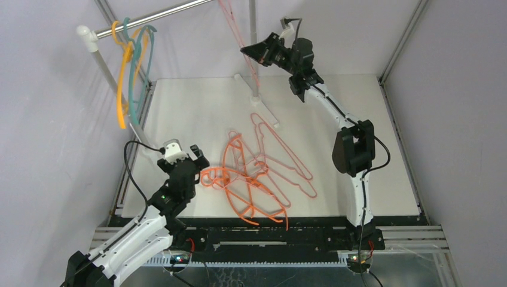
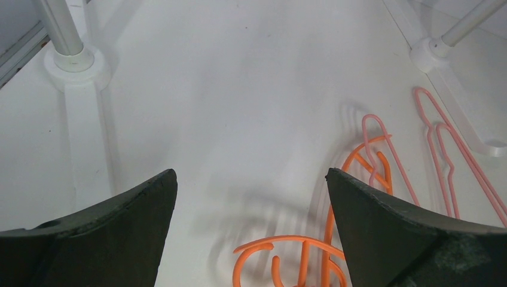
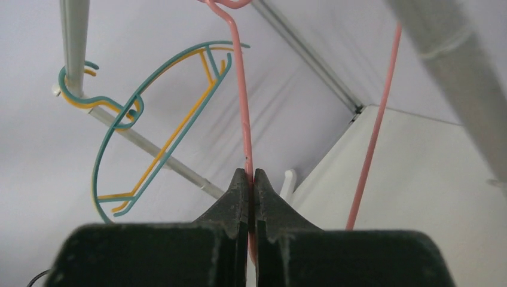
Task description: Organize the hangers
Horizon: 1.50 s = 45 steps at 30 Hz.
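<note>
The right gripper (image 3: 250,177) is pinching its fingers tight on the thin wire of a pale pink hanger (image 3: 242,101), holding it up in the air at the back of the table (image 1: 191,107). The hanger's top is running out of frame, so whether it is hooked on anything cannot be told. An upright grey post (image 1: 253,54) is standing just beside this hanger and the raised wrist, crowding that side. Over on the far left, the silver rail (image 1: 155,18) is carrying a teal hanger (image 1: 145,60) and a yellow-orange hanger (image 1: 122,89), nested together close to the white-capped corner post (image 1: 88,37). The rest are lying flat mid-table. The bright orange hangers (image 1: 242,191) are sprawling nearest the arms, and the pink hangers on the table (image 1: 287,158) are lying beside them toward the right, their wires crossing where the two groups meet (more a tangle than a stack). The left gripper (image 2: 251,179) is hovering low over the table at the left edge of that pile, its fingers (image 2: 119,227) spread as wide as they go and gripping nothing. The hook of one orange hanger is showing on the surface between them in the left wrist view. A white post foot (image 2: 75,63) is sitting beyond them on the left.
</note>
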Each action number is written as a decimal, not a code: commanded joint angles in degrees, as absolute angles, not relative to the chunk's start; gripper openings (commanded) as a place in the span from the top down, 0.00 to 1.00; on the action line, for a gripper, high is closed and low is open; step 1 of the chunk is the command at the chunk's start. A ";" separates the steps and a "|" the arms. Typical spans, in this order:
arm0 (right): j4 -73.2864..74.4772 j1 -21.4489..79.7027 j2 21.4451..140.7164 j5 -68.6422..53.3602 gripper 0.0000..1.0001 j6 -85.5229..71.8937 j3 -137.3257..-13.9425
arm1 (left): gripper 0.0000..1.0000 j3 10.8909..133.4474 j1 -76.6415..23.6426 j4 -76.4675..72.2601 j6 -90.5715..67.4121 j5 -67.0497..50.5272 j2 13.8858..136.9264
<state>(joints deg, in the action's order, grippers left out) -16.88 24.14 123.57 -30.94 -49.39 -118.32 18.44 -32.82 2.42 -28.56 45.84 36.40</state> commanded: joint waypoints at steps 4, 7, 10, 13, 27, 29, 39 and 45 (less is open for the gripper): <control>-22.18 19.47 117.60 -27.90 1.00 -52.76 -113.00 | 0.00 18.81 -32.56 -0.04 -28.65 45.08 37.67; -23.16 17.86 118.09 -27.95 1.00 -54.74 -113.36 | 0.00 18.74 -32.59 -0.15 -28.51 45.15 37.88; -23.24 16.92 118.94 -29.33 0.95 -56.24 -114.82 | 0.00 18.79 -32.56 -0.26 -28.31 45.33 37.98; -21.19 16.74 118.29 -29.87 0.74 -54.64 -114.67 | 0.01 18.89 -32.59 -0.26 -28.30 45.44 38.23; -20.18 16.00 95.18 -19.65 0.00 -40.42 -89.65 | 0.01 19.07 -32.61 -0.94 -28.11 45.28 39.90; -18.71 16.00 90.50 -16.38 0.00 -37.26 -85.73 | 0.01 19.07 -32.57 -1.06 -28.13 45.31 40.04; 2.23 31.15 70.23 1.27 0.03 -14.06 -74.97 | 0.01 19.56 -32.56 -0.91 -28.13 45.85 42.31; 13.44 51.07 67.82 14.50 0.07 -8.14 -66.29 | 0.00 19.71 -32.65 -0.10 -28.21 46.73 41.94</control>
<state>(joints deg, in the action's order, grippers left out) 2.33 42.19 67.16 3.62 -15.31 -71.16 18.44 -32.82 1.32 -28.49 45.30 42.37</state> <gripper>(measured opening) 0.946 0.995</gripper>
